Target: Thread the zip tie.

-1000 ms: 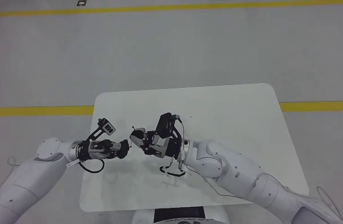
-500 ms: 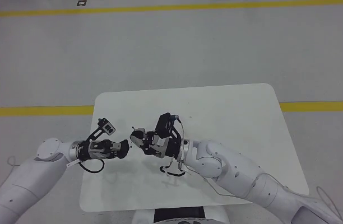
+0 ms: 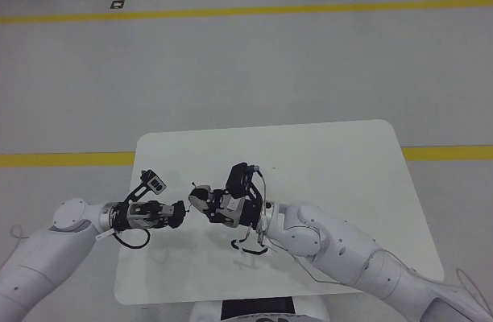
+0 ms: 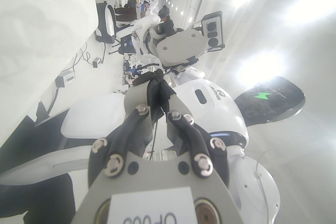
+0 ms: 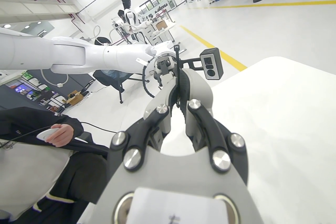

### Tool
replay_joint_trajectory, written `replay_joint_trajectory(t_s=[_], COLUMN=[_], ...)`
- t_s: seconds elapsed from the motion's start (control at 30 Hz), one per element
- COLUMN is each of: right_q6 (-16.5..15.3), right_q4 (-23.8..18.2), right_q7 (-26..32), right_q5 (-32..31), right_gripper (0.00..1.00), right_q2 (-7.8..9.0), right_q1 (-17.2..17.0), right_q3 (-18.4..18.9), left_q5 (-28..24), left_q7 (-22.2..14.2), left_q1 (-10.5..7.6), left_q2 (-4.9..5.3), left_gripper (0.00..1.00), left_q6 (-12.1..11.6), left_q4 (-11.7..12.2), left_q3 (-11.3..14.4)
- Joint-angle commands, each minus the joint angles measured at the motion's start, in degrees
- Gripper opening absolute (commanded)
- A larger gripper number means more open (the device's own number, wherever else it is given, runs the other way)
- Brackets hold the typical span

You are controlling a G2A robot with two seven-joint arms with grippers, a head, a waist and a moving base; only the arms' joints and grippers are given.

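From the top, both arms hung over the near left part of the white table. The left gripper came in from the left and the right gripper from the right. Their tips sat just beside each other, almost nose to nose. At this height I could not tell how either pair of jaws stood.

In the left wrist view, the left gripper's two grey fingers ran together to dark, wrapped tips, and those tips were pressed together. A thin dark line ran down the narrow gap between the fingers; I could not tell whether it was the task's thing or something else. Just past the tips was the grey underside of the right gripper, with its wrist camera beyond.

In the right wrist view, the right gripper's jaws were closed, pinching the black tie between their pads. The strap stood nearly upright out of the fingertips, its small square head at the upper end, in the air and clear of the table. The left gripper sat just behind the strap, close to it; whether it touched the strap could not be made out.
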Motion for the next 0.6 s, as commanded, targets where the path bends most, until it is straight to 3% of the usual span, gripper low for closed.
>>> replay_joint_trajectory(t_s=[0.0,0.57], right_q6=[0.0,0.0], right_q4=[-0.1,0.4], right_q7=[0.1,1.5], right_q5=[0.1,1.5], right_gripper=[0.0,0.0], right_q2=[0.12,0.57], right_q1=[0.1,1.9], right_q3=[-0.1,-2.6], left_q5=[0.0,0.0], left_q7=[0.0,0.0], left_q1=[0.0,0.0], left_q2=[0.0,0.0], left_gripper=[0.0,0.0], left_q6=[0.0,0.0], left_q4=[0.0,0.0], left_q3=[0.0,0.0])
